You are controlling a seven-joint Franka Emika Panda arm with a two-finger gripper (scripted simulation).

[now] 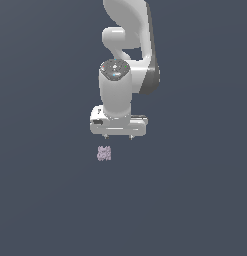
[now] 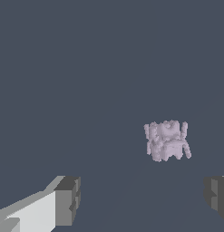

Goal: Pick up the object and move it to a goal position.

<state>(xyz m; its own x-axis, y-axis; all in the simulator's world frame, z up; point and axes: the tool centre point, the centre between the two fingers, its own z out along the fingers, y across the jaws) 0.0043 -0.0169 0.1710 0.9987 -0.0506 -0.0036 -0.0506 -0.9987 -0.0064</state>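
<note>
The object (image 1: 104,153) is a tiny pale lilac-pink mottled lump with bumpy edges, lying on the dark grey ground. It also shows in the wrist view (image 2: 167,140). My white gripper (image 1: 118,136) hangs above and slightly to the exterior view's right of it, apart from it. Only the short fingertips (image 1: 107,135) show under the hand. In the wrist view the gripper (image 2: 143,199) is open and empty, with its two grey pads (image 2: 68,200) wide apart, and the lump lies beyond the gap, nearer one pad.
The white arm (image 1: 127,40) rises behind the hand. Around it there is only the flat dark grey ground (image 1: 195,200).
</note>
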